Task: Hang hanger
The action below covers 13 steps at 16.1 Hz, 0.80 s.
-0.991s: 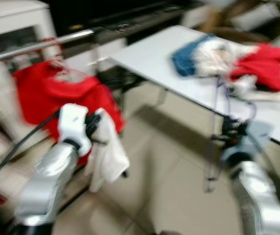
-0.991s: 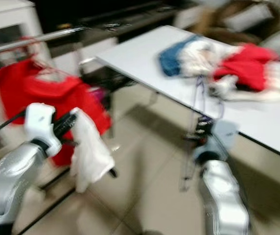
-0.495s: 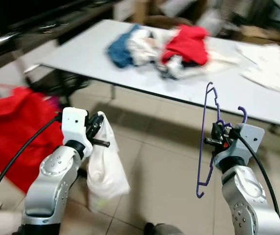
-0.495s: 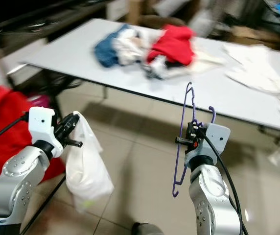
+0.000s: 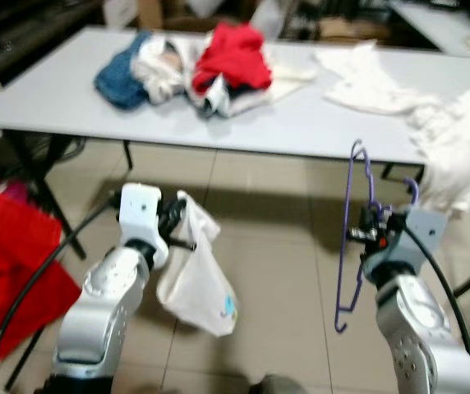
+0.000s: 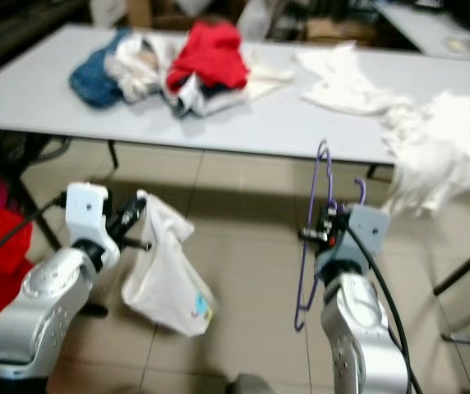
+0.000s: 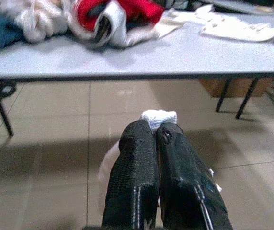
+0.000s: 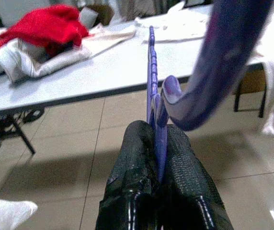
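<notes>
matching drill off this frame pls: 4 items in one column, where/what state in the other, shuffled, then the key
1. purple hanger
2. white garment
3. blue garment
4. red garment

A. at the table's left end
B. pinched in the left gripper, hanging above the floor
C. on top of the pile on the table
D. clamped upright in the right gripper

Pairs: 1-D, 2-B, 3-A, 4-C
</notes>
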Available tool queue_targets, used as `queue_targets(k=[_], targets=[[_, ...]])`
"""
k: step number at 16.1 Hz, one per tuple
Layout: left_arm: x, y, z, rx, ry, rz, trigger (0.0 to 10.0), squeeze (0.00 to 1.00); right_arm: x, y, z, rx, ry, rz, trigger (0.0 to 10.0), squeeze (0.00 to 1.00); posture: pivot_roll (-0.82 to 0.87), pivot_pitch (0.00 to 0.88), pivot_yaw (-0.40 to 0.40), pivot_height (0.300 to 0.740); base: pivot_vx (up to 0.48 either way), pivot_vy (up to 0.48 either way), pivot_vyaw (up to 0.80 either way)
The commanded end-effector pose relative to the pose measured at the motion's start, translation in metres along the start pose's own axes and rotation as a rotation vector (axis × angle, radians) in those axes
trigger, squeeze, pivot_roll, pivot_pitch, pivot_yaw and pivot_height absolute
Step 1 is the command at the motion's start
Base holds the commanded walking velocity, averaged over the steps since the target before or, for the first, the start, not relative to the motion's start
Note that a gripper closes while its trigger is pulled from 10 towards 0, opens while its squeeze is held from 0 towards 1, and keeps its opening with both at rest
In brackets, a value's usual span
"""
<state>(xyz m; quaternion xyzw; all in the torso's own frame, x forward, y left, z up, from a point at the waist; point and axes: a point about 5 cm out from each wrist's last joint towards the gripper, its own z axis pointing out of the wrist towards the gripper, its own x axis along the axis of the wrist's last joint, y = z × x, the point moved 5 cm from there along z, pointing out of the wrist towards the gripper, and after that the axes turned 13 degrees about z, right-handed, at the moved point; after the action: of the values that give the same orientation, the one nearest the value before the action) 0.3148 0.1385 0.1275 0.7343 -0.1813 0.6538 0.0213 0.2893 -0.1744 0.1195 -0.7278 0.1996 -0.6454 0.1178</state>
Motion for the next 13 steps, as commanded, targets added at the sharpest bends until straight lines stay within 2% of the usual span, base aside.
queue_targets(k=[1, 3, 7, 11, 13], targets=[[0.006, -0.008, -0.002, 0.031, 0.016, 0.027, 10.0, 0.0, -0.002, -0.005, 0.0, 0.014, -0.011, 0.005, 10.0, 0.0, -0.12, 0.085, -0.041, 0.74, 0.0, 0.0, -0.75], [0.006, -0.015, -0.004, 0.061, 0.011, 0.002, 10.0, 0.0, -0.004, -0.006, 0.003, 0.017, -0.021, 0.005, 10.0, 0.0, -0.12, 0.083, -0.04, 0.74, 0.0, 0.0, 0.0], [0.011, -0.015, -0.001, 0.035, 0.043, 0.025, 10.0, 0.0, -0.003, -0.008, 0.007, 0.021, -0.023, -0.002, 10.0, 0.0, -0.12, 0.072, -0.042, 0.74, 0.0, 0.0, 0.0], [0.008, -0.017, -0.003, 0.036, 0.022, 0.039, 10.0, 0.0, -0.008, -0.01, 0.005, 0.012, -0.035, 0.018, 10.0, 0.0, -0.1, 0.1, -0.032, 0.74, 0.0, 0.45, 0.0], [0.003, -0.02, -0.003, 0.035, 0.001, 0.053, 10.0, 0.0, -0.009, -0.011, 0.003, 0.003, -0.033, 0.027, 10.0, 0.0, -0.12, 0.097, -0.009, 0.74, 0.0, 0.161, 0.0]])
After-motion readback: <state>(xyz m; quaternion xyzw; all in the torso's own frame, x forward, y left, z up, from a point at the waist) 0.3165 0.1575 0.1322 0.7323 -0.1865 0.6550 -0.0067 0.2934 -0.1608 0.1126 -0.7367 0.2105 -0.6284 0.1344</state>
